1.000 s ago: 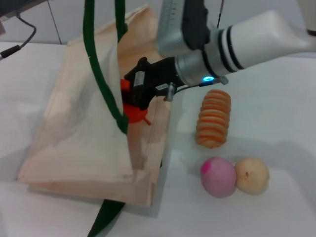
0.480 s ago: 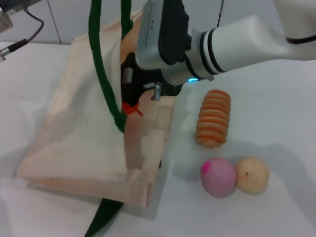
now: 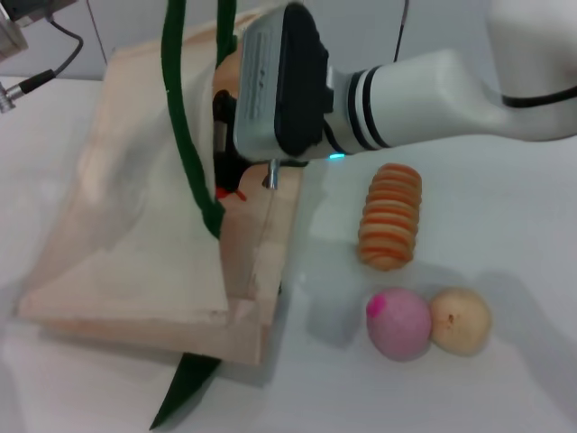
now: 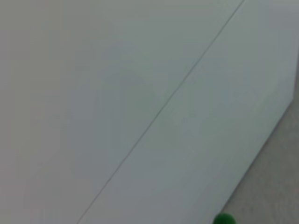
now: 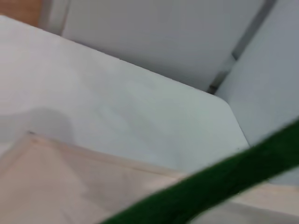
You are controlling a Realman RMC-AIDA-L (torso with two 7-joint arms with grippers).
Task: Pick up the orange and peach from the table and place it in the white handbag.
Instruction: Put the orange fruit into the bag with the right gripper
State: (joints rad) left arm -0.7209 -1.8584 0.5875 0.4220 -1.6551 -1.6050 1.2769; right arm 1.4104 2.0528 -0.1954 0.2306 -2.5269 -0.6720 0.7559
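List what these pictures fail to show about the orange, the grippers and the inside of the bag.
- Orange: in the head view only a red sliver shows; the bag's front panel and the black gripper hide the rest.
- Right gripper: fingers hidden behind the right arm's wrist housing and the white handbag; the right wrist view shows only table, bag edge and green strap.
- Bag interior: only partly visible in the head view.
- Left gripper: not in view; the left wrist view shows only blank panels.

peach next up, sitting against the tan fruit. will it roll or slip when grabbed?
Likely rolls: the peach is a smooth ball on a flat table. A nudge may also shove the tan fruit touching it. Its smooth skin looks slippery, so a centred grasp seems safer. The right end effector is at the white handbag.
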